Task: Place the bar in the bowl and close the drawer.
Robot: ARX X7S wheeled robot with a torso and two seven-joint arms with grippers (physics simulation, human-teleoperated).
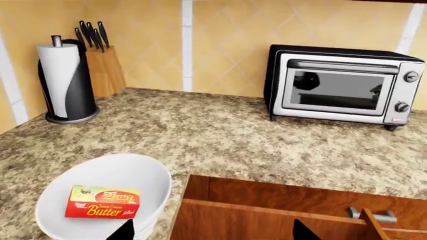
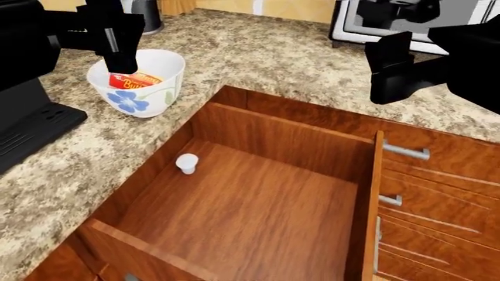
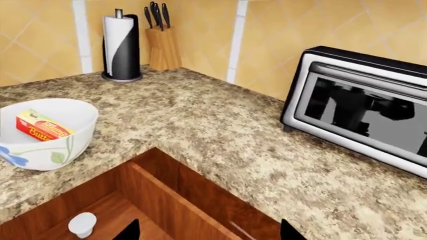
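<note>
The butter bar (image 1: 102, 202) lies inside the white flowered bowl (image 1: 143, 172) on the counter; it also shows in the head view (image 2: 137, 81) and in the right wrist view (image 3: 43, 125), in the bowl (image 2: 160, 88) (image 3: 63, 145). The wooden drawer (image 2: 258, 205) stands pulled wide open, with its metal handle (image 2: 406, 152) at the right. My left gripper (image 1: 210, 232) is open and empty, above the bowl's edge and the drawer's back wall (image 1: 267, 220). My right gripper (image 3: 208, 232) is open and empty, above the drawer's back corner (image 3: 173, 200).
A small white cup (image 2: 187, 163) stands in the drawer. A toaster oven (image 1: 343, 85) sits at the back wall, a paper towel holder (image 1: 63, 82) and knife block (image 1: 103, 67) in the far corner. A black appliance (image 2: 23, 88) stands left of the bowl.
</note>
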